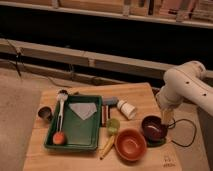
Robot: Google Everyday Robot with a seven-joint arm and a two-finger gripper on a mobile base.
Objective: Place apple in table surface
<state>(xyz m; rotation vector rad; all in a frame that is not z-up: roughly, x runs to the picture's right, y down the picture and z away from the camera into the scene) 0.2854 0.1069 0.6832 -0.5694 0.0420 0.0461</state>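
Apple (pixel 59 137) sits in the near-left corner of the green tray (pixel 80 131), well apart from the claw (pixel 166 118) and far off to its left in view, w/ most of the table (pixel 142 95) between them. Just beside the apple, a white-headed brush (pixel 61 102) lies lengthwise in the tray, head at the far end. A white folded cloth (pixel 83 110) is in the tray's far half, closer to the claw than the apple is. A small metal cup (pixel 45 113) stands outside the tray's left wall, the item furthest from the claw. Betw. tray and claw: a dark bar (pixel 103 115) along the tray's right wall, a yellow-green cup (pixel 113 125), a yellowish stick-like item (pixel 107 147) nearer the front edge, a white container on its side (pixel 126 108) and an orange bowl (pixel 131 144) below-left of the claw. Dark maroon bowl (pixel 153 129) is right under the claw, at its left. Claw hangs at the table's right side on the white arm (pixel 185 87), pointing down over that bowl's far-right rim; it's closed up w/ nothing in its grip. A black cable (pixel 181 134) loops on the table just right of it.
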